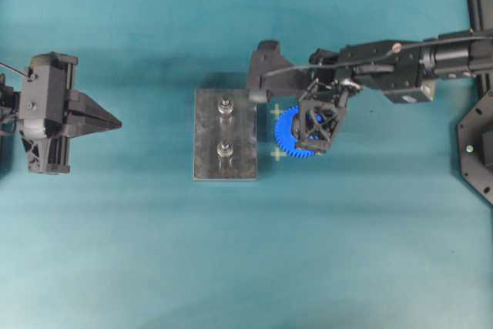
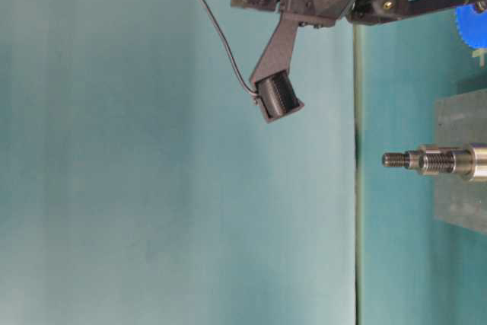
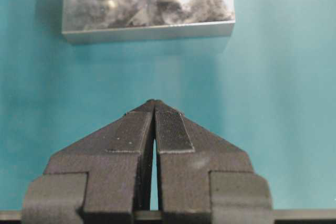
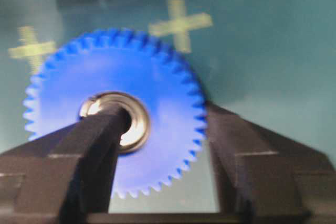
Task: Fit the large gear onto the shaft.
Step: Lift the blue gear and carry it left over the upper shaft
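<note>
One large gear (image 1: 293, 132), two shafts (image 1: 226, 105) (image 1: 225, 149) (identical), one plate (image 1: 208, 136), two cross marks (image 1: 276, 112) (image 1: 278, 154).

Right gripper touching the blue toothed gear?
Touching. In the right wrist view, one finger of the right gripper sits in the silver hub of the bright blue plastic toothed gear and the other presses its toothed rim.

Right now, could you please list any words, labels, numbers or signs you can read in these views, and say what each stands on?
No words, brands or numbers are readable in any view.
"+": pale cross mark on the teal table surface, beside the grey plate.
"+": second cross mark on the same surface, by the large gear gripped by the right gripper.
</note>
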You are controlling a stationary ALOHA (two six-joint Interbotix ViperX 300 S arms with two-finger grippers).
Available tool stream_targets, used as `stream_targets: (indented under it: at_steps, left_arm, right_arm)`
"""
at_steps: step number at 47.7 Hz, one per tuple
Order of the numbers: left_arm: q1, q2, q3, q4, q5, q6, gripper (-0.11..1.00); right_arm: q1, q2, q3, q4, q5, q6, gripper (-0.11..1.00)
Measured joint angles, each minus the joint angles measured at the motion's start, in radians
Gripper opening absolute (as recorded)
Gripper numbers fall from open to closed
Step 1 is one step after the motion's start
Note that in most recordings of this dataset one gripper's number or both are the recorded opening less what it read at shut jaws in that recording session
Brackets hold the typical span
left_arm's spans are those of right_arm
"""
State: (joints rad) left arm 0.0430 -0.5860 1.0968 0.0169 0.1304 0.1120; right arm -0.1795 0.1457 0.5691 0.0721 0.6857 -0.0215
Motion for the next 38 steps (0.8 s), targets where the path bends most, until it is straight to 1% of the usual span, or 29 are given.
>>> stream_targets:
  at_steps: [10, 16, 19, 26, 31, 38]
  left_arm:
    - [0.0, 0.0, 0.002, 0.0, -0.002, -0.003, 0.0]
    - [0.0, -0.003, 0.002, 0.0, -0.014, -0.008, 0.0]
    - [0.0, -0.008, 0.003, 0.0, -0.017, -0.02, 0.0]
    - [0.0, -0.02, 0.014, 0.0, -0.02, -0.055, 0.0]
    - [0.0, -0.037, 0.02, 0.0, -0.02, -0.067, 0.0]
    - [0.0, -0.074, 0.02, 0.0, -0.018, -0.067, 0.0]
  right_arm:
    - [-0.002, 0.0, -0.026, 0.0, 0.063, 0.054, 0.49]
    - [-0.003, -0.009, -0.075, 0.0, 0.117, 0.092, 0.49]
    - [-0.006, -0.017, -0.115, 0.0, 0.156, 0.101, 0.49]
    - [-0.017, -0.02, -0.245, 0.0, 0.236, 0.101, 0.49]
    - [-0.031, -0.003, -0.331, 0.002, 0.265, 0.103, 0.49]
    - [-0.038, 0.051, -0.434, 0.002, 0.284, 0.103, 0.49]
